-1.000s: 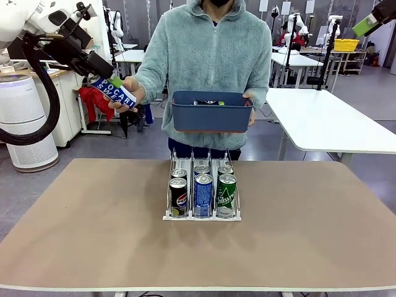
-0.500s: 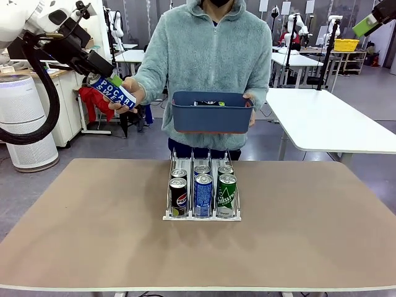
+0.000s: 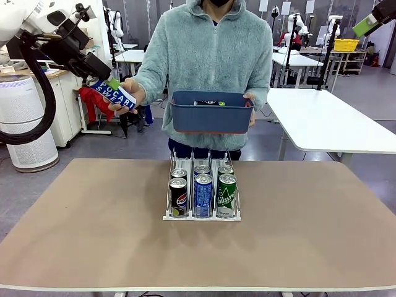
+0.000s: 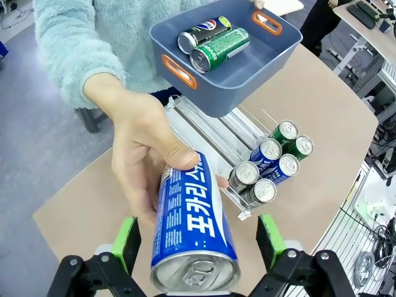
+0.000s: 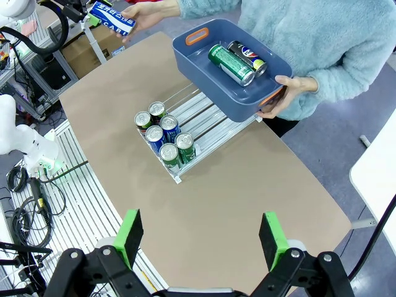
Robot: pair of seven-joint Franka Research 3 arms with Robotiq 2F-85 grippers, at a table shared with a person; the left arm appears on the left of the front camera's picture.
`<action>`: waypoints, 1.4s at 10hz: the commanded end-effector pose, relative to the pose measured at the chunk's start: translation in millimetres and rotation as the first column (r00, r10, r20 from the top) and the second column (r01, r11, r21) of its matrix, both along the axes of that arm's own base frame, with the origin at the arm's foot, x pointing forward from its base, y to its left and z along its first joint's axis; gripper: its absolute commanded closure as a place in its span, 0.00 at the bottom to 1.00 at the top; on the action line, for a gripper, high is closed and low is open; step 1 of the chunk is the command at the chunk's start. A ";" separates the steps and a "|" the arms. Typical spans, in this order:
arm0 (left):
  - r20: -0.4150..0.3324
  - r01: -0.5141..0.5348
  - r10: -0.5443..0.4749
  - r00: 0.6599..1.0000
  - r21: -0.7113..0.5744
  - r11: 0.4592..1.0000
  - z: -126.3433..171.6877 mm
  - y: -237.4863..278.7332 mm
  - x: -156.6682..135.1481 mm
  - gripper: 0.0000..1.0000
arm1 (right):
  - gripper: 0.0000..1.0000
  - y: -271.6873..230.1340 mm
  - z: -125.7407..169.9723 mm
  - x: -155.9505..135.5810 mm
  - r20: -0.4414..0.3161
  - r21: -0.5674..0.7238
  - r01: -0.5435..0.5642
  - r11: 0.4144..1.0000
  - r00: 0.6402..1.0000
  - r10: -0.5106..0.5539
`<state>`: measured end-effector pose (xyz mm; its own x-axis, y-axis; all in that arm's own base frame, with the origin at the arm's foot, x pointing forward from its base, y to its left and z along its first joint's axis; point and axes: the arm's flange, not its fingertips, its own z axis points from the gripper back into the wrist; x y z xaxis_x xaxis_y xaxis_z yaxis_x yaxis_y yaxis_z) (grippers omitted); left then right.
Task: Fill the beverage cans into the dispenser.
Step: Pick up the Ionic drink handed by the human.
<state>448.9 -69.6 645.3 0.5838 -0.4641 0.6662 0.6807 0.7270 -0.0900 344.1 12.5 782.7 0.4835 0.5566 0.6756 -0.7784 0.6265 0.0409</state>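
Note:
A person's hand (image 3: 127, 96) holds out a blue-and-white Pocari Sweat can (image 3: 113, 93). My left gripper (image 3: 106, 79) is open at the can's top end. In the left wrist view the can (image 4: 195, 232) lies between the green pads (image 4: 127, 241) with a gap on each side. The wire-lane dispenser (image 3: 202, 216) stands mid-table with several cans in it: black (image 3: 178, 197), blue (image 3: 203, 195) and green (image 3: 226, 195) in front. My right gripper (image 5: 202, 238) hangs open high above the table, its green pad at the top right (image 3: 365, 26).
The person's other hand holds a dark blue bin (image 3: 211, 114) above the dispenser's far end. In the bin lie a green can (image 5: 230, 64) and a dark can (image 5: 249, 57). The brown tabletop (image 3: 93, 229) is bare around the dispenser.
The left gripper has shifted very slightly to the left. The dispenser, the bin and the right arm have not moved.

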 end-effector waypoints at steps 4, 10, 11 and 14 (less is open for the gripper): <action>-0.001 0.006 -0.006 1.000 0.027 1.000 -0.5 -1.5 -1.1 0.59 | 0.00 0.1 -1.0 0.2 -0.002 0.000 -0.001 1.000 1.000 0.001; -0.012 -0.019 0.019 1.000 0.036 0.999 1.4 -0.9 -7.9 1.00 | 0.00 0.1 -1.0 0.2 -0.002 0.000 -0.001 1.000 1.000 0.001; -0.017 -0.026 0.026 1.000 0.039 0.999 1.6 -1.2 -9.6 1.00 | 0.00 0.1 -1.0 0.2 -0.002 0.000 -0.001 1.000 1.000 0.001; -0.018 -0.034 0.035 0.999 0.047 0.998 5.5 0.2 -12.3 1.00 | 0.00 0.1 -1.0 0.2 -0.002 0.000 -0.001 1.000 1.000 0.001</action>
<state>444.2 -72.0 650.5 0.5962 -0.4674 0.6528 0.6639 0.7442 -0.0735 344.1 12.5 782.7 0.4835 0.5566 0.6756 -0.7783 0.6265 0.0409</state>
